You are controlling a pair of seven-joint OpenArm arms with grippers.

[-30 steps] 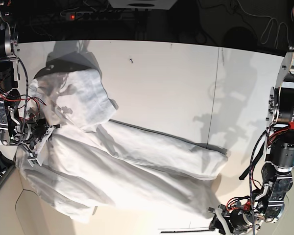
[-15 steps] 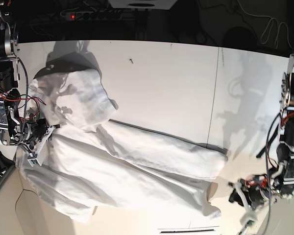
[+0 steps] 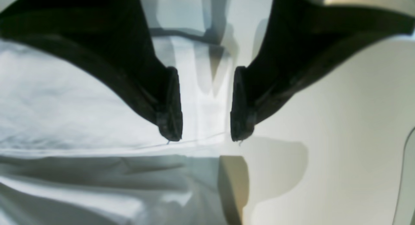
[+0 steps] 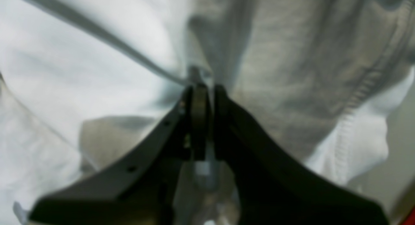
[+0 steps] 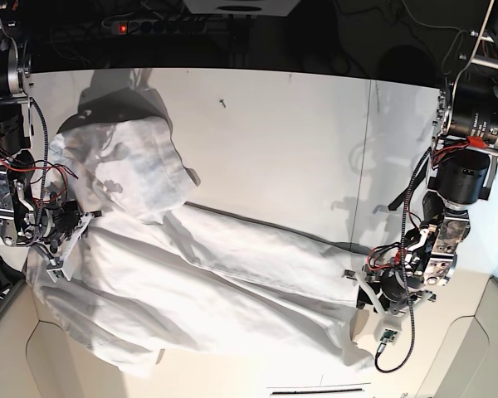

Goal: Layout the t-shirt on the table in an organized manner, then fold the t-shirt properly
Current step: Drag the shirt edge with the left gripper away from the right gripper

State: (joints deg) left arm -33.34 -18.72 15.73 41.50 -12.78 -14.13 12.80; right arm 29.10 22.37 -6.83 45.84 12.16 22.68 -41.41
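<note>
One t-shirt [image 5: 207,274] edge beside left end effector [image 5: 358,292]

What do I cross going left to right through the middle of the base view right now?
right gripper, shut on the t-shirt's edge → t-shirt, spread across the table → left gripper, open at the shirt's far end → bare table behind it.

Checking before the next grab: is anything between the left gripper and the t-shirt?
Nothing visible does. The left gripper, jaws open, hangs right at the t-shirt edge, with only bare table beside it.
</note>
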